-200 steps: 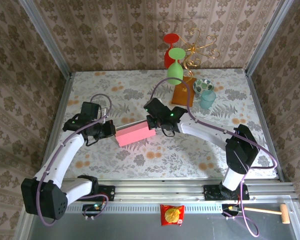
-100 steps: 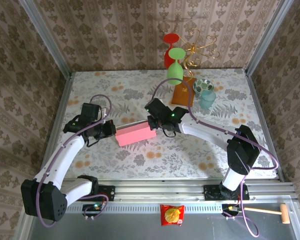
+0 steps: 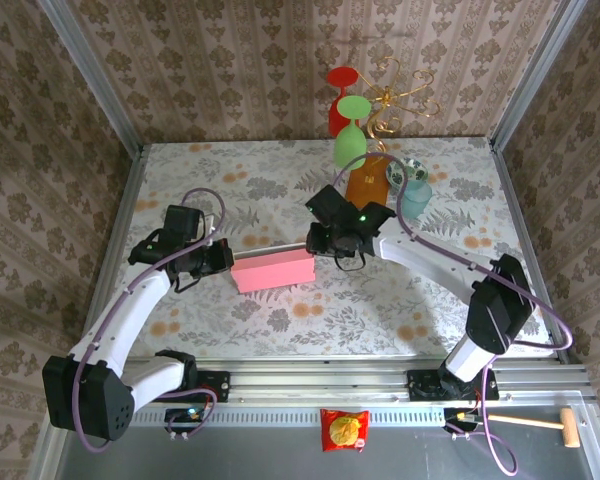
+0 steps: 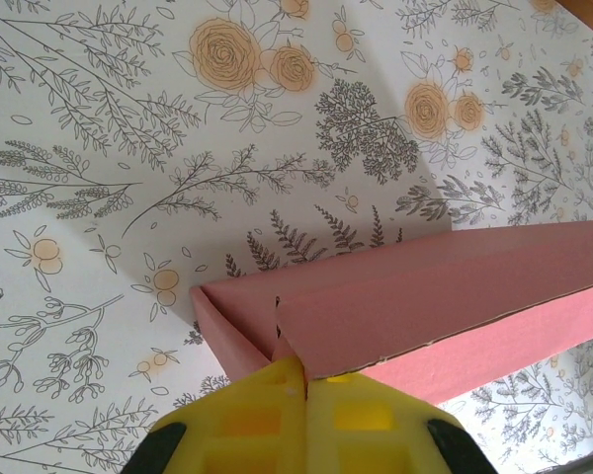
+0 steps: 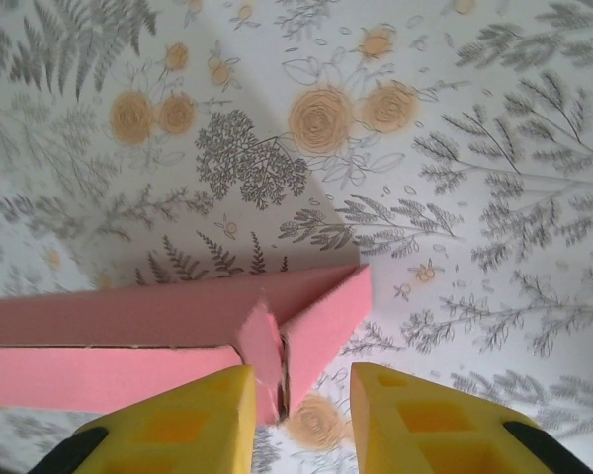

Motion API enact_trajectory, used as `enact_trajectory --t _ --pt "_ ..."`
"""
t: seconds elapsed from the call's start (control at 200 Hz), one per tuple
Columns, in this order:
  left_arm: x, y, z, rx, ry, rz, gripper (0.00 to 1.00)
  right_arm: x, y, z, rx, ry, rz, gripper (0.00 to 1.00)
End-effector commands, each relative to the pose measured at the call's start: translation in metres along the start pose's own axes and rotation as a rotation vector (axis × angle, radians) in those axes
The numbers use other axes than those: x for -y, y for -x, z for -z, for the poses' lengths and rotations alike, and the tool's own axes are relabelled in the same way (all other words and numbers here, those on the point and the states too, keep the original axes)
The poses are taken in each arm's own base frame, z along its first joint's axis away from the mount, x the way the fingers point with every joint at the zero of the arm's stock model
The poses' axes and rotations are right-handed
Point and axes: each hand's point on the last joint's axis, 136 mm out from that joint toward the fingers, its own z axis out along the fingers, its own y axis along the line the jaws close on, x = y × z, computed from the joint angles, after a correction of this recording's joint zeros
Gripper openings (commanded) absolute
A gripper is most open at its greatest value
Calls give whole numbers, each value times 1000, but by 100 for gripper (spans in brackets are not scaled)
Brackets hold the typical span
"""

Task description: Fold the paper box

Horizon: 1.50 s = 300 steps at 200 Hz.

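The right tool (image 5: 298, 383) is now parted and the right end of the paper box (image 3: 273, 271) is let go (its flap stands loose between the jaws); the left tool (image 4: 304, 383) is kept clamped on the left corner, the box lying on the bench (image 3: 280, 170) between both arms

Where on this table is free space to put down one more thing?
The table is bare at its back left, behind the pink box, and along the front between box and rail. The back right is crowded: green glass, booklet, bowl, cup.
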Motion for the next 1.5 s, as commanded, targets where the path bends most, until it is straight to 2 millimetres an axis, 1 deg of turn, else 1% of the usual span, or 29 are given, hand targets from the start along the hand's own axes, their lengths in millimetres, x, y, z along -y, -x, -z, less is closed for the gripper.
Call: enact_trajectory --t 0.0,0.13,0.26,0.36,0.375,0.4,0.41,0.43,0.445,0.46,0.515,0.62,0.705,0.795,0.88,1.06,1.17,1.315,1.42,1.495 --pt "-21 -37 -9 -144 84 51 0 -4 5 25 -46 56 -297 34" --pt "-19 -37 -9 -134 85 49 0 -16 2 27 -108 113 -541 37" --pt "-20 -36 -9 -122 93 50 0 -29 -10 24 -167 120 -761 44" --pt "-21 -36 -8 -110 101 51 0 -37 -30 23 -245 44 -894 48" --pt "-21 -35 -8 -108 101 50 0 -36 -33 22 -252 24 -905 50" --pt "-22 -35 -8 -106 103 52 0 -39 -35 23 -254 9 -916 52" --pt "-22 -35 -7 -104 103 51 0 -40 -36 24 -254 1 -920 55" --pt "-22 -35 -8 -102 103 51 0 -41 -38 24 -253 -13 -925 57" --pt "-22 -34 -7 -100 102 51 0 -42 -39 24 -250 -19 -931 63" --pt "-22 -34 -7 -99 103 51 0 -44 -39 25 -249 -26 -939 65" --pt "-21 -34 -7 -97 102 50 0 -48 -43 21 -252 -43 -960 67" --pt "-20 -32 -7 -84 103 45 0 -56 -40 12 -243 -54 -990 71" --pt "-19 -31 -6 -79 101 43 0 -57 -41 6 -251 -106 -1011 72" --pt "-17 -30 -7 -75 100 37 0 -63 -38 -2 -257 -133 -1035 72" --pt "-16 -31 -8 -75 103 34 0 -67 -39 -11 -269 -149 -1060 73" --pt "-15 -33 -6 -71 104 30 0 -71 -38 -25 -270 -166 -1097 74" --pt "-15 -34 -5 -71 104 31 0 -72 -41 -33 -276 -189 -1108 76" --pt "-14 -35 -5 -71 102 32 0 -76 -54 -43 -303 -223 -1115 76" --pt "-14 -34 -5 -68 102 32 0 -79 -59 -49 -307 -232 -1115 75" --pt "-13 -34 -5 -67 99 31 0 -79 -59 -53 -297 -235 -1115 74"
